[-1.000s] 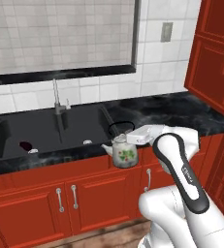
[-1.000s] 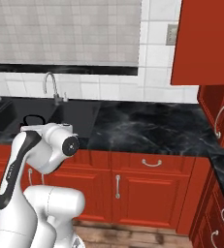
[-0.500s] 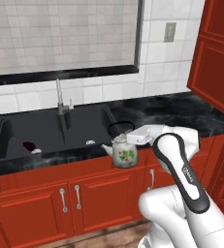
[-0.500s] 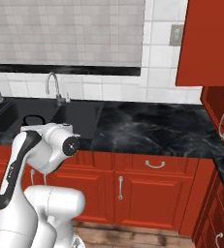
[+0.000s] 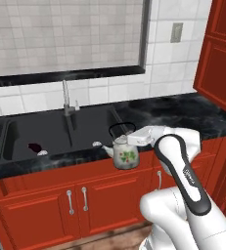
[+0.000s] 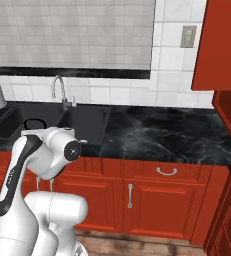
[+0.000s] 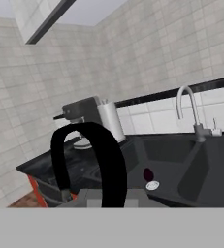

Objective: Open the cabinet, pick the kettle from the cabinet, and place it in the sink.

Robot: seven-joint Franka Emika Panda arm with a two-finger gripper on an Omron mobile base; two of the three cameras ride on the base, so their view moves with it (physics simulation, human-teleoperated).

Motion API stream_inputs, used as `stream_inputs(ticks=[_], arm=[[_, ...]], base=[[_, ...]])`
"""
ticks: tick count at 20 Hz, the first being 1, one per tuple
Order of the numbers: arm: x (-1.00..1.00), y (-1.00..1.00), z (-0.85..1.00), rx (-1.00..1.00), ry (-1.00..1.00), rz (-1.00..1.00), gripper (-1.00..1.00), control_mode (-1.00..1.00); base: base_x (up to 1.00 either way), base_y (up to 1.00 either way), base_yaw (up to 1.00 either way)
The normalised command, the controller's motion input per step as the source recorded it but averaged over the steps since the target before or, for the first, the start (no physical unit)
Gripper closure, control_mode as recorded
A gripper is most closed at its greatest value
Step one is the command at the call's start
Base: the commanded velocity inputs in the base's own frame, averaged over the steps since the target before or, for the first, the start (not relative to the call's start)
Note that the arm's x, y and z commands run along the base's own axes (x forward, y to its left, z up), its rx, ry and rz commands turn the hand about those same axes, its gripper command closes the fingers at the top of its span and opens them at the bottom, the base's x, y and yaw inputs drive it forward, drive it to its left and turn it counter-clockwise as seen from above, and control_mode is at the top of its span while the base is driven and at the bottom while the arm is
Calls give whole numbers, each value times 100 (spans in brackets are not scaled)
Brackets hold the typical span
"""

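While the arm folded sharply at its elbow, rising from the lower right of the left base view and reaching level toward the left, its end effector (image 5: 130, 138) was clamped shut on the thin black hoop handle of the kettle (image 5: 126, 155). Item held: small white rounded kettle, red-and-green floral mark facing the camera, short spout pointing left, body upright and hanging below the hand. Position: in front of the right basin of the sink (image 5: 60, 134), over the front edge of the black marble table (image 5: 183, 110), above the red base cabinet doors (image 5: 80, 202); whether its base touched anything could not be told. Sink: wide, black, double-basin, with a slim silver faucet (image 5: 66, 100) at the back between the basins and a small dark red object (image 5: 34, 146) in the left basin. From the hand view, the black hoop handle (image 7: 91, 162) arched close before the lens, with the basins and faucet (image 7: 191, 111) beyond. From the right base view, the white forearm and wrist lay level over the table edge, the hoop of the kettle (image 6: 33, 123) just showing behind them. Red door of the cabinet (image 5: 219, 58): at the right edge, swung outward.
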Motion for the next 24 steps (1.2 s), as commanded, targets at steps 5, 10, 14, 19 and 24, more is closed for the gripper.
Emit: stream_inputs(ticks=[5,10,14,19,24], arm=[[0,0,0,0,0,0,100,100],[0,0,0,0,0,0,100,100],[0,0,0,0,0,0,100,100],[0,0,0,0,0,0,100,100],[0,0,0,0,0,0,100,100]], base=[[34,6,0],[49,6,0],[42,9,0],[24,15,0],[19,32,-2]])
